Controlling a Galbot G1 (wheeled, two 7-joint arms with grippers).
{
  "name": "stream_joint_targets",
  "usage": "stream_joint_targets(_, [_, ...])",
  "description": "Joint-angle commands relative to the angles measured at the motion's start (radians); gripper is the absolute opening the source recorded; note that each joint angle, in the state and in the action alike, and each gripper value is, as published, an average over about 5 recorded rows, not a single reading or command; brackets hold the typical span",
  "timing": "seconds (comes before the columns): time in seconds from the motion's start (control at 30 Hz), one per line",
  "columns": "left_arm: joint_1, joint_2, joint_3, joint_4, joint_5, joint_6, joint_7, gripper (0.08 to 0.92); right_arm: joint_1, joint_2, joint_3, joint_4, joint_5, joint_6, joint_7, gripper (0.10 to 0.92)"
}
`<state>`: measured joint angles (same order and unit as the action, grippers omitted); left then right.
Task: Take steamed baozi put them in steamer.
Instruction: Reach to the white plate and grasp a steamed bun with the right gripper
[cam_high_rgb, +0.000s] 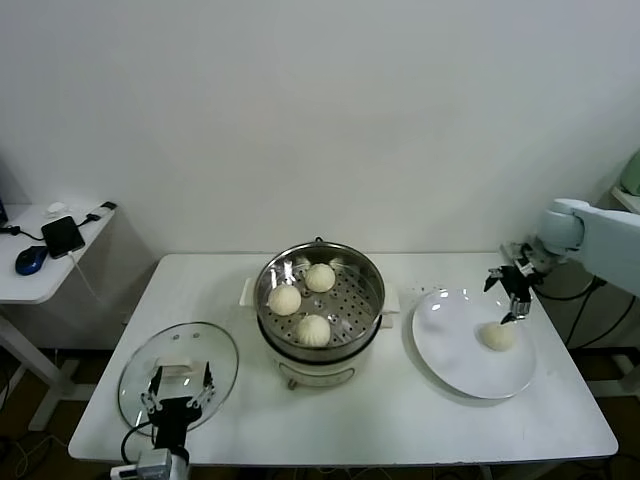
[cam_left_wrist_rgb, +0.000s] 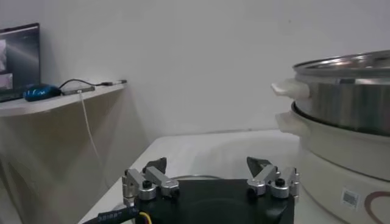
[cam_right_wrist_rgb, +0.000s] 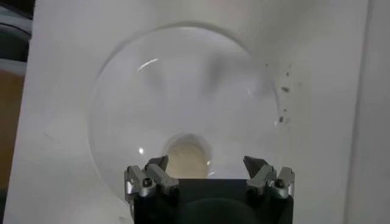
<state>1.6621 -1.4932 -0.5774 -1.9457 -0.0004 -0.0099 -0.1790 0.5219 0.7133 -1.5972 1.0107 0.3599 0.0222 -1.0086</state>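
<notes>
You see three baozi already lying on the perforated tray of the steamer: one toward the back, one at the left and one at the front, close together but mostly apart from each other. The fourth baozi is the only one still outside; it sits on the white plate, to the right of the steamer, toward the plate's right-hand side. By this count the task is three parts done, and what is left for you is one pick from the plate and one placement on the tray, where bare room shows on the right. The right gripper hangs just above and behind that last bun with its jaws spread and nothing between them; its wrist view looks straight down on the plate, with the bun centred in front of the open fingers, so the grasp is judged to be lined up but not yet made. The left gripper is parked low at the table's front left, over the glass lid, also released and holding nothing; its wrist view shows the steamer's side, the table and the side shelf. The lid is off, so the pot is open to receive the last bun
</notes>
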Motion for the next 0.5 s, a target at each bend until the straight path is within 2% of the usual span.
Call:
stream_joint_targets(0.03, [-0.001,-0.004,0.001,0.005,0.002,0.001,0.000,0.823,-0.227,0.022,0.153,-0.134,-0.080,-0.048,0.011,0.823])
stream_joint_targets(0.5, [-0.003,-0.001,-0.007,0.021,-0.005,-0.003,-0.001,0.823,-0.261,0.048,0.181,-0.164,-0.129,-0.051,0.018,0.823])
